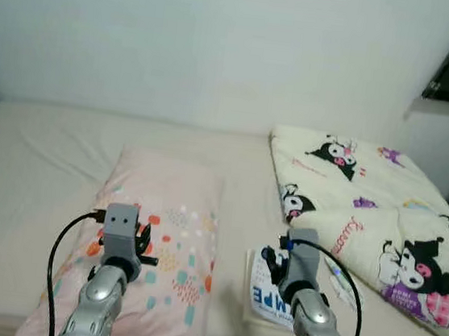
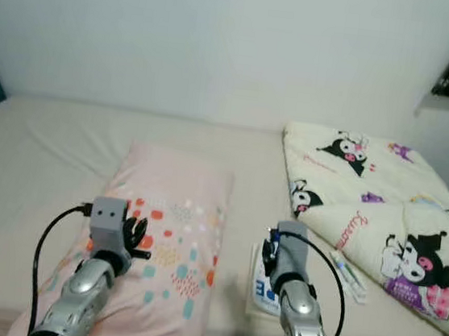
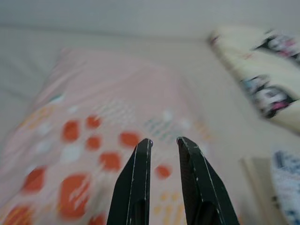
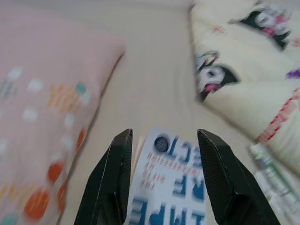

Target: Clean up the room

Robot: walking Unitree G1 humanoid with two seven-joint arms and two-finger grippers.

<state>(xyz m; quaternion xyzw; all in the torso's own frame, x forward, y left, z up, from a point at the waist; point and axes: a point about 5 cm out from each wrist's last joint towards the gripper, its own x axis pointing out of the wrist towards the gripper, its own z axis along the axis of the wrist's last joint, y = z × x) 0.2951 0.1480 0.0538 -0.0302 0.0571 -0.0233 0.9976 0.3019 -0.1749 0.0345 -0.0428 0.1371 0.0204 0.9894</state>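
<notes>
My right tool (image 4: pixel 161 176) hangs well above the book (image 1: pixel 269 291), its two fingers spread wide with nothing between them, and the blue-lettered cover lies squarely in the gap as the right wrist camera looks down. The book rests flat on the bed (image 1: pixel 40 147) at about 5 o'clock in the head view, between the pillow (image 1: pixel 164 234) and the folded blanket (image 1: pixel 366 208). I judge it to be a thin paperback: light, fairly stiff across the cover but liable to flex or fan open if pinched at a loose corner, and its glossy face may slip. Lying flat on a soft mattress, it offers no edge to get under easily, so I would press one finger into the bedding beside the long edge nearest the pillow and close on the spine side. My left tool (image 3: pixel 164 173) is over the pink spotted pillow at about 7 o'clock, fingers parted only a little and holding nothing; the pillow looks soft and bulky, best taken by a bunched corner. A small tube-like item (image 2: pixel 348 275) lies just beside the book at its 3 o'clock, against the blanket's edge, and could be knocked. The blanket itself crowds that side, so I would approach from the pillow side.
</notes>
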